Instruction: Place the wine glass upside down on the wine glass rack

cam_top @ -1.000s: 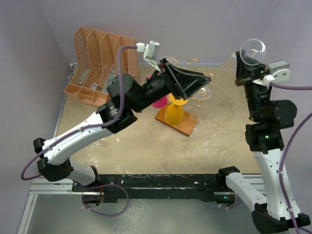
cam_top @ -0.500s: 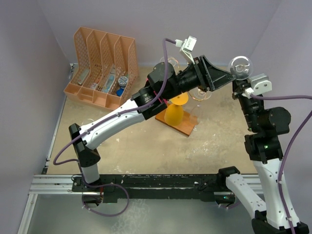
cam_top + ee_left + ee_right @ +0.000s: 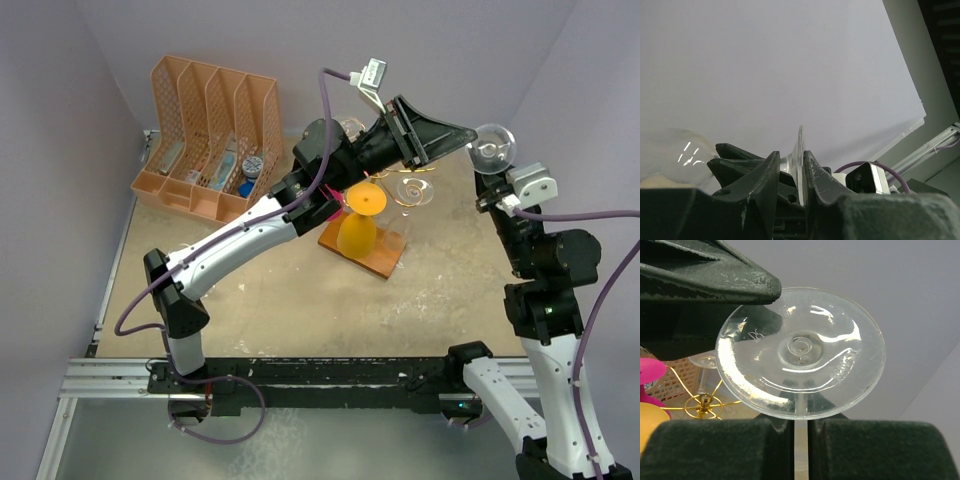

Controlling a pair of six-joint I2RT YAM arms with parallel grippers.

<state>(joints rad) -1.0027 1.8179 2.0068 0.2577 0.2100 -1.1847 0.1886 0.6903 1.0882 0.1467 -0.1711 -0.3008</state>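
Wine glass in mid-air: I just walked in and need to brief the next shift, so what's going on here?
The right tool holds a clear wine glass by its stem, raised high at the right. The left tool sits at the glass's foot, a finger on either side; whether it grips yet is unclear. It looks like a handover. The wine glass rack, already carrying an orange glass, stands nearby.

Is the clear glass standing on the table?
No, the right gripper holds the clear glass by its stem, up in the air.
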